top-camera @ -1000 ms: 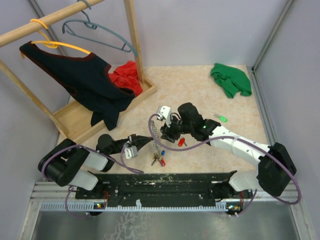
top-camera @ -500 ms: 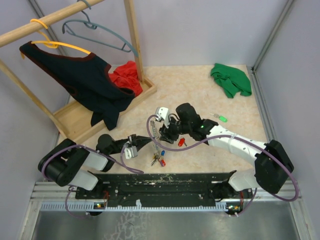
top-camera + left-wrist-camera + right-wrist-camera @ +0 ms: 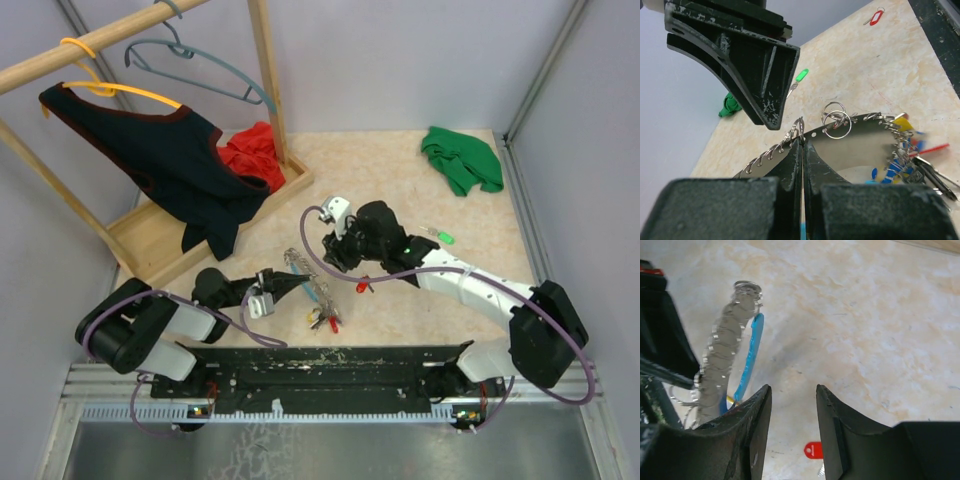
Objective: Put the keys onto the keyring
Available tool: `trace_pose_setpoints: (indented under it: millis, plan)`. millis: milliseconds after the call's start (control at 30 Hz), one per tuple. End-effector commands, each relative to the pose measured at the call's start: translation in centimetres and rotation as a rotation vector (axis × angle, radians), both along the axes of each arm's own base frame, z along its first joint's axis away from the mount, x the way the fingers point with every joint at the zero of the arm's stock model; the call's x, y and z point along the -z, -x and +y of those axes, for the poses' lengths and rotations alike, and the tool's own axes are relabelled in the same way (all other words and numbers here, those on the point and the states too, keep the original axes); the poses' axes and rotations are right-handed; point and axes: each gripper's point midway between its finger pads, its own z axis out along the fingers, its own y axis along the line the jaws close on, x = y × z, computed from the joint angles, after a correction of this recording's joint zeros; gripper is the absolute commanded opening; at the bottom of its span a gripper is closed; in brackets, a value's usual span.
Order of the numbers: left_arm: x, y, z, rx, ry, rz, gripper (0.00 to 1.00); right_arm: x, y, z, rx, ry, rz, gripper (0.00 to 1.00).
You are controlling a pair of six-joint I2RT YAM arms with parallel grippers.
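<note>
The keyring (image 3: 303, 272), a silvery coiled loop with a light-blue segment (image 3: 751, 352) and a cluster of coloured tags (image 3: 322, 318), is held off the table. My left gripper (image 3: 288, 284) is shut on its rim (image 3: 803, 141), and the coil (image 3: 769, 153) and two small rings (image 3: 836, 120) show past the tips. The red key (image 3: 362, 286) lies on the table just right of the loop; its head (image 3: 813, 450) shows between my right fingers. The green key (image 3: 443, 237) lies farther right. My right gripper (image 3: 333, 255) hovers open beside the loop, with nothing in it (image 3: 792, 395).
A green cloth (image 3: 460, 160) lies at the back right. A wooden clothes rack (image 3: 262, 80) with hangers, a dark vest and a red garment stands at the back left on its base (image 3: 150, 235). Walls close in on both sides.
My right gripper has drawn back slightly from the keyring and its jaws have narrowed a little. The loop has swung lower and leftward in the left grip. Both keys stay put.
</note>
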Motion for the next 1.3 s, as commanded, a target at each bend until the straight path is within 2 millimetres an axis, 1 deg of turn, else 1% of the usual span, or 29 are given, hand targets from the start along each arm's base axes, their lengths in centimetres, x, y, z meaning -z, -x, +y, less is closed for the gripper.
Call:
trace_pose_setpoints:
  millis: [0, 67, 100, 167, 267, 300, 433, 500, 567, 667, 767, 967, 1100, 1267]
  plan:
    - [-3.1, 0.5, -0.3, 0.029, 0.067, -0.120, 0.00, -3.3, -2.1, -1.5, 0.129, -0.055, -0.081, 0.41]
    - [-3.0, 0.4, -0.2, 0.022, 0.062, -0.119, 0.00, -3.3, -1.4, -1.8, 0.089, -0.040, -0.091, 0.41]
    - [-3.1, 0.3, -0.2, 0.018, 0.060, -0.121, 0.00, -3.3, -0.8, -1.7, 0.033, -0.028, -0.105, 0.41]
    - [-3.1, 0.2, -0.2, 0.014, 0.054, -0.119, 0.00, -3.5, 1.1, -1.3, -0.116, -0.024, -0.147, 0.40]
    - [-3.0, 0.0, -0.2, 0.003, 0.037, -0.112, 0.00, -3.3, 3.9, -0.6, -0.326, -0.031, -0.244, 0.29]
    - [-2.9, -0.1, -0.2, 0.000, 0.030, -0.113, 0.00, -3.4, 4.6, -0.4, -0.372, -0.032, -0.290, 0.28]
    - [-2.9, -0.3, -0.2, -0.012, 0.019, -0.118, 0.00, -4.3, 6.7, 1.0, -0.506, -0.048, -0.421, 0.27]
    - [-2.8, -0.3, -0.2, -0.014, 0.016, -0.115, 0.00, -4.7, 7.4, 1.6, -0.554, -0.068, -0.430, 0.26]
    - [-2.9, -0.3, -0.2, -0.014, 0.017, -0.116, 0.00, -4.5, 7.9, 2.1, -0.591, -0.074, -0.421, 0.25]
    - [-2.9, -0.3, -0.2, -0.015, 0.017, -0.116, 0.00, -3.9, 8.2, 2.6, -0.616, -0.065, -0.408, 0.20]
    - [-2.9, -0.2, -0.3, -0.009, 0.017, -0.116, 0.00, -3.4, 7.9, 2.9, -0.605, -0.058, -0.406, 0.12]
    - [-2.9, 0.0, -0.4, 0.002, 0.016, -0.117, 0.00, -3.2, 6.4, 3.0, -0.528, -0.045, -0.427, 0.12]
    - [-2.8, 0.1, -0.5, 0.010, 0.014, -0.115, 0.00, -3.2, 5.9, 3.0, -0.504, -0.046, -0.437, 0.13]
    - [-2.9, 0.1, -0.5, 0.012, 0.015, -0.118, 0.00, -2.8, 5.5, 2.9, -0.481, -0.027, -0.427, 0.15]
